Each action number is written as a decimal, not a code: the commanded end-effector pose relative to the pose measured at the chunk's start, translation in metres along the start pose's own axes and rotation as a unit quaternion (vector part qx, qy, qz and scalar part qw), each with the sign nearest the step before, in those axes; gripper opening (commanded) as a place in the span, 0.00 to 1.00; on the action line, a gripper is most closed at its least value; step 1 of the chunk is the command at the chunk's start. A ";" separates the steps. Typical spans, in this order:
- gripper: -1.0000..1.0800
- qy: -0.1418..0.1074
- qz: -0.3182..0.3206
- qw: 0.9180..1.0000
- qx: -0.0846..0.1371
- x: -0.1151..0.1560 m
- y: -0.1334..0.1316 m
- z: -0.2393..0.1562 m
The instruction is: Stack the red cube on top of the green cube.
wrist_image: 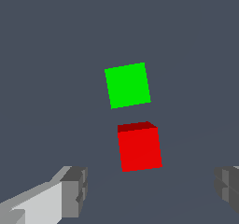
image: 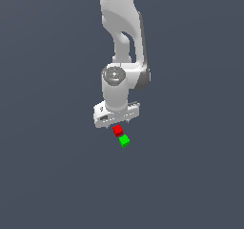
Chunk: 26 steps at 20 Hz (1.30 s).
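The red cube and the green cube lie close together on the dark floor, a small gap apart. In the wrist view the red cube sits nearer the fingers and the green cube lies beyond it. My white gripper hangs just above the red cube, pointing down. It is open: the two grey fingertips stand wide apart, and the gripper is empty. The red cube lies roughly in line with the gap between them, untouched.
The dark grey floor spreads flat all around. The arm's white links rise above the gripper in the exterior view.
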State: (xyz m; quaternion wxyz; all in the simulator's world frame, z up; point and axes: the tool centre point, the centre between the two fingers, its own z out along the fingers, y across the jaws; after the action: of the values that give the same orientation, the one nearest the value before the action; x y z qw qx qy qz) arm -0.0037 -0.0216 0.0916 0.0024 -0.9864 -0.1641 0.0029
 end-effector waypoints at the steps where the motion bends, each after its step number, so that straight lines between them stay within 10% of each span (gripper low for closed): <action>1: 0.96 0.001 -0.024 1.000 -0.001 0.000 0.000 0.008; 26: 0.96 0.002 -0.063 0.998 -0.003 0.000 0.000 0.065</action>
State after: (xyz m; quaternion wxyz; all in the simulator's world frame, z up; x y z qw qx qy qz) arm -0.0041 -0.0211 0.0322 0.0002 -0.9742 -0.2255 0.0005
